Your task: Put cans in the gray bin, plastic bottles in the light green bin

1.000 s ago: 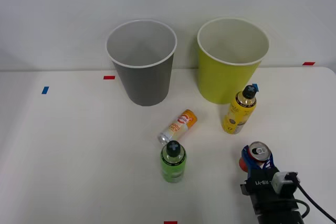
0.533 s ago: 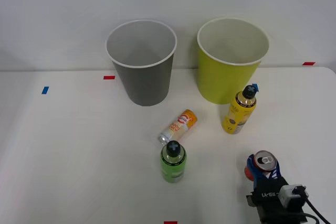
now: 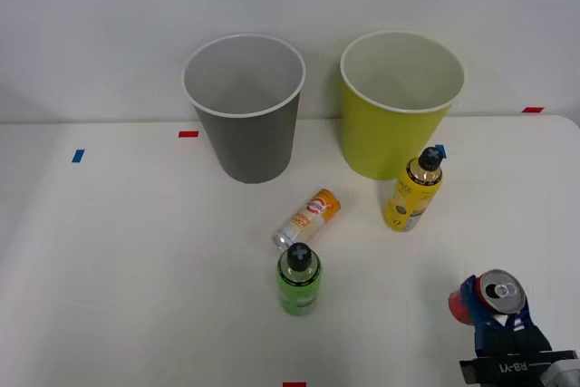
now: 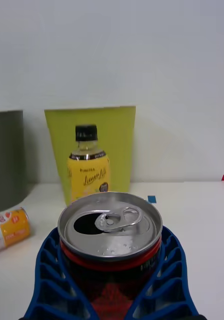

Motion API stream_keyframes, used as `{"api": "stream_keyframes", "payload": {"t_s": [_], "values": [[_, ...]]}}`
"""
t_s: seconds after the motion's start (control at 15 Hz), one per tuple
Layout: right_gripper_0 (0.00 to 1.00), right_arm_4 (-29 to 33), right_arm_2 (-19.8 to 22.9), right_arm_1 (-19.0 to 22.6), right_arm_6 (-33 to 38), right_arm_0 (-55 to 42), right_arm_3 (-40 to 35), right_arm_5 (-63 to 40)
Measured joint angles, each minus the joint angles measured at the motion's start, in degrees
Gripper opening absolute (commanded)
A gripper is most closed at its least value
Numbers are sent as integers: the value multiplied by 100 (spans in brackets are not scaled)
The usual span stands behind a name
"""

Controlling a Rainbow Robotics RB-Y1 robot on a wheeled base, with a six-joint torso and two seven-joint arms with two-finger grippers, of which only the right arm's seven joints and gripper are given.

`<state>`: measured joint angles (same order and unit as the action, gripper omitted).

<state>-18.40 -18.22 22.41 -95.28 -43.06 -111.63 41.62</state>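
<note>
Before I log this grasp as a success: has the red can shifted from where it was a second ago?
Yes. The red can, clasped in the right gripper, has moved right and nearer the robot, away from the standing yellow bottle.

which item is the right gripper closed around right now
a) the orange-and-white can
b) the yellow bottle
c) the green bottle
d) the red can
d: the blue ribbed fingers of the right gripper wrap both sides of the red can, upright with its silver top showing.
</note>
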Motion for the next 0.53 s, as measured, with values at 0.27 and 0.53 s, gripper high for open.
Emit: {"api": "stream_keyframes", "payload": {"t_s": [0.27,0.53], "values": [[0,-67,75,339,669,-388,-1434,-760],[0,-151,88,473,1023,-216,-2177,-1416]]}}
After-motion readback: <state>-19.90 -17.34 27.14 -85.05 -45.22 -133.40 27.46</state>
